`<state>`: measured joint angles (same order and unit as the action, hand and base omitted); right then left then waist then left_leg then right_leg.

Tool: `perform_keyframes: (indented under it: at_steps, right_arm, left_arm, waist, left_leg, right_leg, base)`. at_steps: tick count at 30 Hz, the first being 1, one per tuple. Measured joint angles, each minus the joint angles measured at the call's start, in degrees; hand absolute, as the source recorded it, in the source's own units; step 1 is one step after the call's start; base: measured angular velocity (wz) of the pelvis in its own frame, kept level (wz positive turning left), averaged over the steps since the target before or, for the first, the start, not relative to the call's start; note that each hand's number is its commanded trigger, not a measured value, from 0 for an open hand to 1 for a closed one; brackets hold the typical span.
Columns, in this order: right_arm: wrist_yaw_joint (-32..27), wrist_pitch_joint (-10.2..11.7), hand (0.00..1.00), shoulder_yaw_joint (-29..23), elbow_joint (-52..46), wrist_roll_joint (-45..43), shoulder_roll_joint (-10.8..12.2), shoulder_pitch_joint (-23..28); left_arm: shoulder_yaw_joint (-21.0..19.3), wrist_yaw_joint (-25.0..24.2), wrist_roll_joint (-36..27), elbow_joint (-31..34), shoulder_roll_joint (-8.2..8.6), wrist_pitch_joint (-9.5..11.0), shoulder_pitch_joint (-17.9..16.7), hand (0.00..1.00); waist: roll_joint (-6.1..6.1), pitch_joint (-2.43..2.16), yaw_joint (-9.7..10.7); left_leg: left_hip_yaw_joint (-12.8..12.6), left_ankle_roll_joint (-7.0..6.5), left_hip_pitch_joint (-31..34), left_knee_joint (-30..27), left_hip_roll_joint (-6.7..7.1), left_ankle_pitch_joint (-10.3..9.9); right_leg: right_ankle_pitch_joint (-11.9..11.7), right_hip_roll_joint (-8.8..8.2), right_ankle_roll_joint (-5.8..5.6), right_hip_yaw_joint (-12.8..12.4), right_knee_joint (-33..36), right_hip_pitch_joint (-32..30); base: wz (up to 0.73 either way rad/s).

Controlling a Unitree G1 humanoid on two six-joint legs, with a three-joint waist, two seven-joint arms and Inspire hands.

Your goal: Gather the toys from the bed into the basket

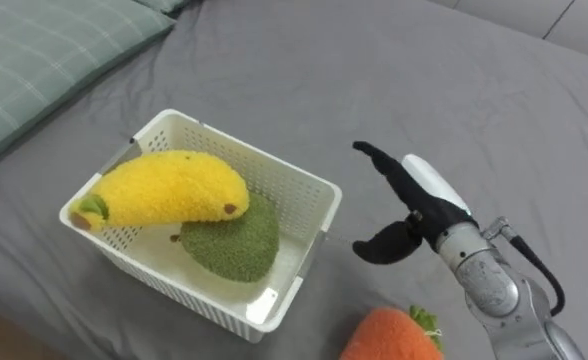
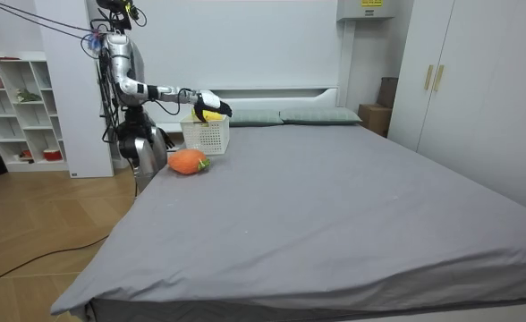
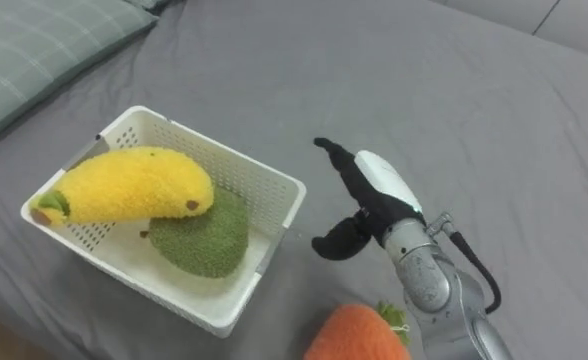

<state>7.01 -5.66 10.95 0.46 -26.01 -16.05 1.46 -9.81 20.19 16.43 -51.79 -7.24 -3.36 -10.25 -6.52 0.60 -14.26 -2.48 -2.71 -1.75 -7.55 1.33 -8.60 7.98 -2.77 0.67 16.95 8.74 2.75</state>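
A white slotted basket (image 1: pixel 299 182) (image 3: pixel 274 186) rests on the grey bed. Inside it lie a yellow plush banana (image 1: pixel 169 187) (image 3: pixel 129 185) and, partly under it, a green plush toy (image 1: pixel 232 240) (image 3: pixel 199 240). My right hand (image 1: pixel 414 205) (image 3: pixel 374 200) hovers open just right of the basket, fingers straight and thumb spread, holding nothing. An orange plush carrot (image 1: pixel 389 338) (image 3: pixel 354 338) with a green top lies on the bed below that hand, near the front edge. The room view shows me standing at the bed's side by the basket (image 2: pixel 205 134) and the carrot (image 2: pixel 187 161).
A pale green checked pillow (image 1: pixel 44 60) lies at the upper left. Grey bedcover (image 1: pixel 454 90) stretches wide beyond the basket. In the room view, a white shelf unit (image 2: pixel 21 107) stands behind me and wardrobes (image 2: pixel 478 80) line the view's right.
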Motion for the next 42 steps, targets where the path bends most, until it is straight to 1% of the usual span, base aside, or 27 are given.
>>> perform_keyframes:
  at_steps: [2, 6, 8, 14, 17, 18, 20, 22, 24, 26, 27, 32, 34, 35, 37, 39, 42]
  right_arm:
    - [-0.5, 0.2, 0.00, -0.1, 1.7, 1.0, 0.1, 0.5]
    - [-1.2, 0.3, 0.00, -0.6, 1.8, 2.2, 0.3, 1.4]
    - [-1.9, 0.6, 0.00, -0.9, 1.9, 3.6, 0.4, 2.0]
    - [-4.2, 1.3, 0.00, -0.9, 3.4, 5.4, 1.1, 2.3]
    - [-4.5, 1.3, 0.00, -0.9, 4.0, 6.8, 1.5, 2.6]
    - [-4.9, 1.7, 0.00, -0.9, 4.9, 7.7, 1.5, 2.6]
    - [-5.5, 2.0, 0.00, -0.9, 6.8, 7.9, 1.5, 2.7]
    - [-5.6, 2.0, 0.00, -0.9, 8.2, 8.0, 1.5, 2.8]
    - [-6.2, 2.5, 0.00, -0.8, 10.4, 8.4, 1.9, 3.2]
    - [-6.3, 2.5, 0.00, -0.8, 12.7, 9.6, 2.2, 3.2]
    - [-6.2, 2.5, 0.00, -0.8, 13.9, 9.9, 2.4, 3.2]
    - [-4.7, 2.3, 0.00, -0.8, 18.0, 9.9, 2.5, 3.3]
    - [-4.3, 2.2, 0.00, -0.8, 20.0, 9.9, 2.6, 3.5]
    - [-4.3, 2.0, 0.00, -0.8, 20.9, 9.8, 2.8, 3.7]
    - [-4.3, 1.8, 0.00, -0.4, 22.3, 9.4, 3.0, 4.1]
    - [-4.2, 1.9, 0.00, 1.1, 23.6, 8.5, 3.0, 4.6]
    - [-3.0, 2.0, 0.00, 2.0, 26.0, 7.6, 3.2, 4.7]
  left_arm:
    - [-0.1, 0.7, 0.0, -0.7, 0.00, 0.3, 0.0, 0.00]
    - [-0.1, 1.7, 0.0, -1.2, -0.08, 0.9, -0.8, 0.00]
    - [-0.1, 1.7, 0.0, -1.2, -0.08, 0.9, -0.8, 0.00]
    - [-0.2, 1.7, 0.0, -1.4, -0.07, 0.9, -0.9, 0.00]
    - [-0.2, 1.7, 0.0, -1.5, -0.07, 0.9, -1.8, 0.00]
    - [-0.2, 1.7, 0.0, -1.5, -0.07, 0.9, -2.1, 0.00]
    - [-0.2, 1.7, 0.0, -1.5, -0.05, 0.9, -2.3, 0.00]
    - [-0.2, 1.8, 0.0, -1.5, -0.04, 0.9, -2.5, 0.00]
    - [-0.1, 2.1, 0.0, -1.3, 0.03, 0.9, -2.5, 0.00]
    - [-0.1, 2.2, -0.2, -1.3, 0.03, 0.9, -2.4, 0.00]
    - [-0.1, 2.2, -0.4, -1.2, 0.05, 0.9, -2.4, 0.00]
    - [0.0, 2.1, -1.2, 0.1, 0.24, 0.8, -2.4, 0.00]
    - [0.1, 2.0, -1.2, 0.2, 0.26, 0.8, -2.5, 0.00]
    - [0.1, 2.0, -1.3, 0.2, 0.29, 0.8, -2.5, 0.00]
    - [0.1, 2.0, -1.3, 0.3, 0.56, 0.8, -2.4, 0.00]
    - [0.4, 2.0, -1.2, 0.4, 1.08, 0.9, -2.3, 0.00]
    - [1.1, 2.0, -1.2, 0.1, 1.24, 0.9, -2.3, 0.00]
  waist:
    - [0.13, -0.06, 0.1]
    - [0.23, -0.07, 1.6]
    - [0.26, -0.19, 1.6]
    - [0.35, -0.22, 2.1]
    - [0.38, -0.22, 2.7]
    - [0.39, -0.23, 3.0]
    - [0.39, -0.25, 3.0]
    - [0.58, -0.30, 3.0]
    - [0.92, -0.38, 3.0]
    - [1.02, -0.41, 3.0]
    - [1.34, -0.28, 3.2]
    - [1.48, -0.30, 3.9]
    - [1.45, -0.41, 4.2]
    - [1.25, -0.55, 4.4]
    - [1.16, -0.61, 4.5]
    - [1.22, -0.60, 4.6]
    - [1.15, -0.64, 4.3]
  left_leg:
    - [-0.7, 0.02, -0.7, 0.1, -0.14, -0.3]
    - [-1.0, 0.01, -0.9, 0.0, -0.15, -0.3]
    - [-1.2, 0.00, -1.0, 0.0, -0.19, -0.3]
    - [-1.5, 0.00, -1.1, 0.1, -0.23, -0.3]
    - [-1.5, -0.01, -1.0, 0.1, -0.26, -0.4]
    - [-1.5, -0.01, -1.0, 0.1, -0.28, -0.4]
    - [-1.6, 0.00, -1.0, 0.1, -0.31, -0.4]
    - [-1.7, 0.01, -1.1, 0.1, -0.34, -0.4]
    - [-1.8, 0.02, -1.1, 0.1, -0.36, -0.4]
    - [-1.9, 0.03, -1.2, 0.1, -0.39, -0.5]
    - [-1.9, 0.03, -1.1, 0.1, -0.39, -0.5]
    - [-1.9, 0.04, -0.9, 0.0, -0.43, -0.6]
    - [-1.9, 0.02, -0.9, -0.1, -0.42, -0.6]
    - [-1.9, 0.02, -0.9, -0.1, -0.42, -0.6]
    - [-1.9, 0.02, -0.9, -0.1, -0.42, -0.6]
    - [-1.9, 0.03, -0.9, -0.1, -0.45, -0.6]
    - [-1.9, 0.03, -0.9, -0.1, -0.47, -0.6]
  right_leg:
    - [0.0, 0.20, 0.00, -1.0, 0.1, 0.2]
    - [0.0, 0.36, 0.04, -1.3, 0.2, 0.2]
    - [0.0, 0.39, 0.04, -1.4, 0.2, 0.2]
    - [-0.1, 0.52, 0.02, -1.9, 0.2, 0.3]
    - [-0.1, 0.56, 0.01, -1.8, 0.1, 0.3]
    - [-0.1, 0.59, 0.01, -1.9, 0.1, 0.3]
    - [-0.1, 0.61, 0.02, -1.9, 0.1, 0.3]
    - [-0.1, 0.64, 0.03, -2.1, 0.0, 0.3]
    - [-0.1, 0.67, 0.03, -2.2, 0.0, 0.3]
    - [-0.1, 0.71, 0.03, -2.5, 0.0, 0.3]
    - [-0.1, 0.71, 0.04, -2.5, 0.0, 0.3]
    - [-0.1, 0.74, 0.04, -2.6, 0.1, 0.2]
    - [-0.1, 0.74, 0.04, -2.6, 0.1, 0.2]
    - [-0.1, 0.74, 0.04, -2.5, 0.1, 0.2]
    - [-0.1, 0.74, 0.04, -2.5, 0.0, 0.2]
    - [-0.1, 0.78, 0.04, -2.5, 0.0, 0.2]
    - [-0.1, 0.78, 0.04, -2.5, 0.0, 0.3]
  base:
    - [-0.19]
    - [-0.06]
    - [-0.05]
    - [-0.01]
    - [0.00]
    - [0.00]
    - [0.00]
    - [-0.02]
    - [0.00]
    - [-0.02]
    - [0.00]
    - [0.00]
    - [0.00]
    - [0.00]
    - [0.00]
    - [0.00]
    - [0.00]
